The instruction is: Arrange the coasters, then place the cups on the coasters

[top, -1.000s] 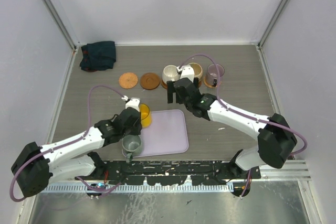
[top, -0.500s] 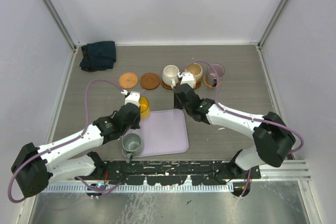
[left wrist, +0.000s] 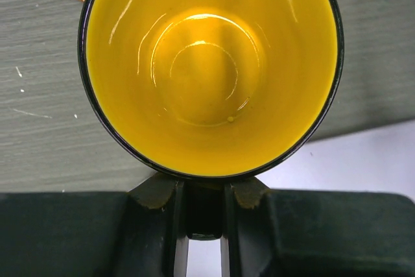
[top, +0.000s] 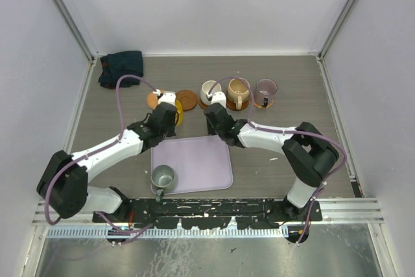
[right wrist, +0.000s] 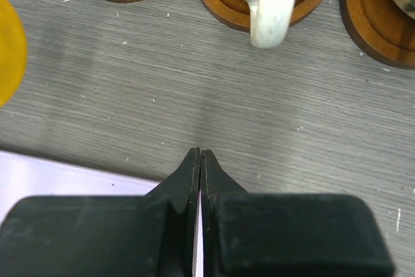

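The table (top: 292,141) lies bare to the right of the tray (top: 201,160) and in the strip beyond its far edge. A cloth (top: 121,68) sits well beyond the tray's far-left corner, by the table's back edge. The left gripper (left wrist: 204,189) is clamped on the yellow cup (left wrist: 211,69) just beyond that corner, near two bare coasters (top: 188,100). The right gripper (right wrist: 200,160), fingers pressed together and empty, points past the tray's far edge. Beyond it, the white cup (top: 209,90), tan cup (top: 238,87) and mauve cup (top: 264,87) stand on coasters (right wrist: 220,6). The grey cup (top: 162,176) stands in the tray's near-left corner.
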`<act>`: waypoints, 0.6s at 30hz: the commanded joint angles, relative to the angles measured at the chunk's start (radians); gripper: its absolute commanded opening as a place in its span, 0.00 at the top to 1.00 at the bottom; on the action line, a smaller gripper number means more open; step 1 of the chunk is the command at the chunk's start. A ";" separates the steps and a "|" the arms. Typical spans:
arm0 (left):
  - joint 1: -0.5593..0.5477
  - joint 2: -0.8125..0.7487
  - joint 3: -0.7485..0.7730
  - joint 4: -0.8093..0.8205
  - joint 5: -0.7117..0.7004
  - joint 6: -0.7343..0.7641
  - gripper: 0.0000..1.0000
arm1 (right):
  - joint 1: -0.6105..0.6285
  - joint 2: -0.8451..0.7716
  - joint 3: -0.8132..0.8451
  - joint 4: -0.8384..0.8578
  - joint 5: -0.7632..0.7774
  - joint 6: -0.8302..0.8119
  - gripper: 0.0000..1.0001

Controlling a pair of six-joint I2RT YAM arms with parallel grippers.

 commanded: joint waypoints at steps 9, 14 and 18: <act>0.147 0.219 0.230 0.173 0.119 0.042 1.00 | 0.004 0.155 0.127 0.103 -0.055 -0.024 0.99; 0.166 0.291 0.303 0.185 0.161 0.042 1.00 | 0.005 0.198 0.145 0.110 -0.079 -0.022 0.99; 0.170 0.342 0.357 0.175 0.191 0.039 1.00 | 0.008 0.199 0.126 0.108 -0.089 -0.016 0.99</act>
